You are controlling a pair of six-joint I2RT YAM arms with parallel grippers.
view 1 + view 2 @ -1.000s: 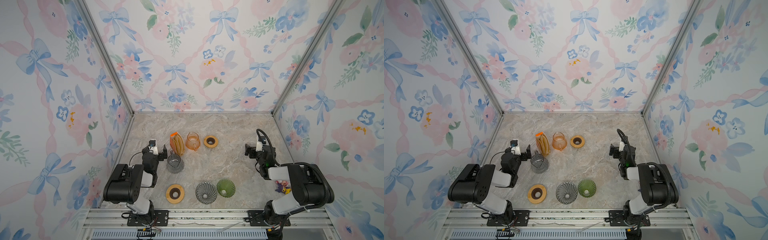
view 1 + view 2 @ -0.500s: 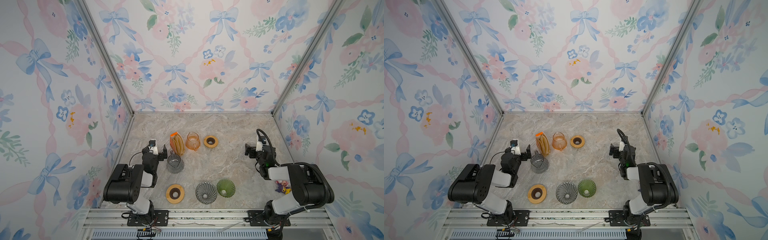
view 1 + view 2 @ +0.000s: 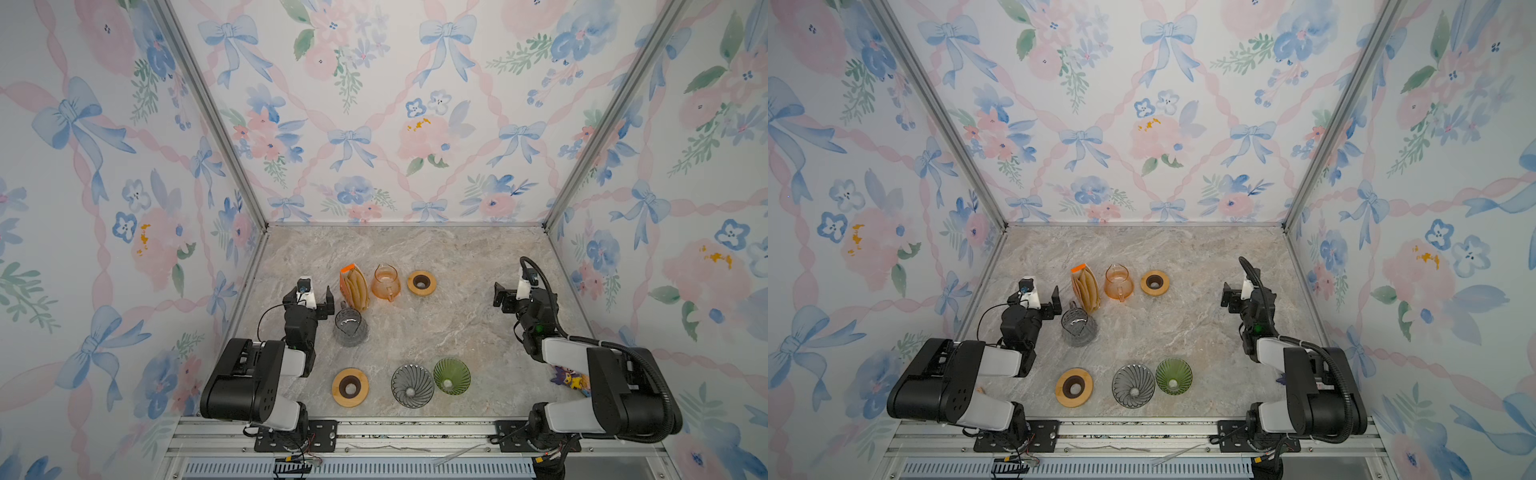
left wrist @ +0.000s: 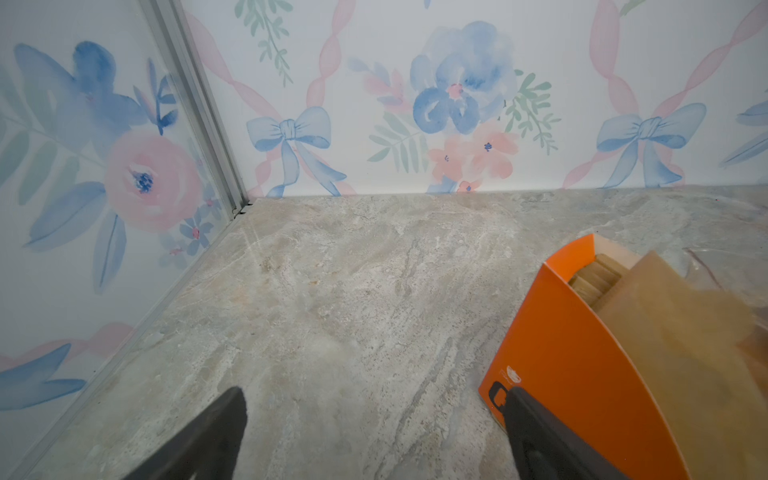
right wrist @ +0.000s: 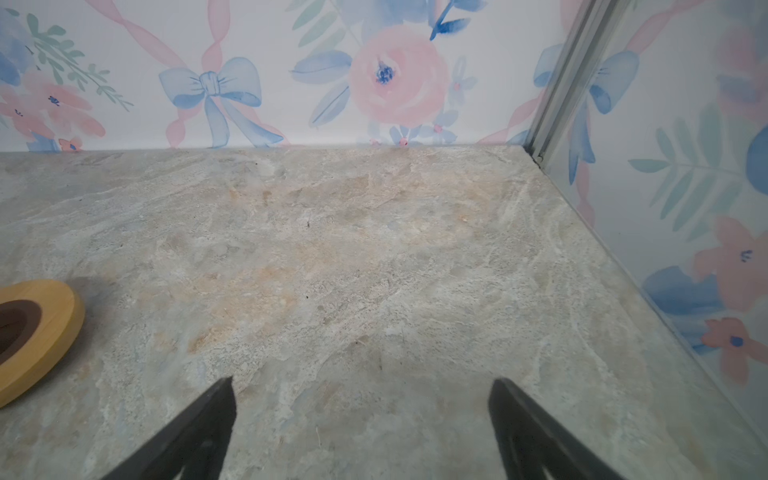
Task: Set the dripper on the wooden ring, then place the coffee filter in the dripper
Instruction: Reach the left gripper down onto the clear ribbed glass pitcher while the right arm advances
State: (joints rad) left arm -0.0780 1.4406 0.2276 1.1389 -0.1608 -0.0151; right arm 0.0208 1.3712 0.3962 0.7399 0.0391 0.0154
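Orange filter box (image 4: 573,365), green dripper (image 3: 451,376), marbled table (image 3: 457,299)

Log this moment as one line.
stage: not started | left gripper: open, empty, beside filter box | right gripper: open, empty | coffee filters: in box | grey dripper: empty | green dripper: empty

A slight change is registered between the earlier top views and now. Barely any displacement is detected in the left gripper (image 3: 309,298), the right gripper (image 3: 517,294) has risen slightly, and their jaws are spread as widely as before. No shift is noted in the coffee filter pack (image 3: 354,286), the grey dripper (image 3: 412,385) or the green dripper (image 3: 451,376) on the worktop (image 3: 436,324).
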